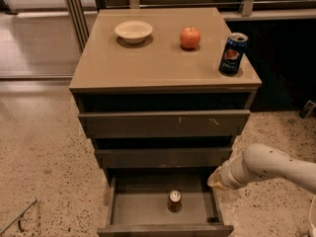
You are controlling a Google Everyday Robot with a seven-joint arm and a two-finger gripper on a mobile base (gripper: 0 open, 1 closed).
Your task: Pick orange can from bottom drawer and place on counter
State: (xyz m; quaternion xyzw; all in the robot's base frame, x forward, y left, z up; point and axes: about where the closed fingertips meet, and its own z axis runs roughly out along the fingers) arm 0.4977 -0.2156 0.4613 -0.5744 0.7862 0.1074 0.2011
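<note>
The orange can (174, 200) stands upright in the open bottom drawer (140, 209), near the middle and towards its front, silver top showing. The tan counter (163, 63) tops the drawer cabinet. My white arm comes in from the right, and my gripper (216, 179) is at its pale tip, by the right wall of the bottom drawer. It is up and to the right of the can and apart from it.
On the counter are a cream bowl (133, 30) at the back left, a red-orange apple (190, 37) and a dark blue Pepsi can (232, 54) near the right edge. The two upper drawers (163, 125) stick out slightly. Speckled floor surrounds the cabinet.
</note>
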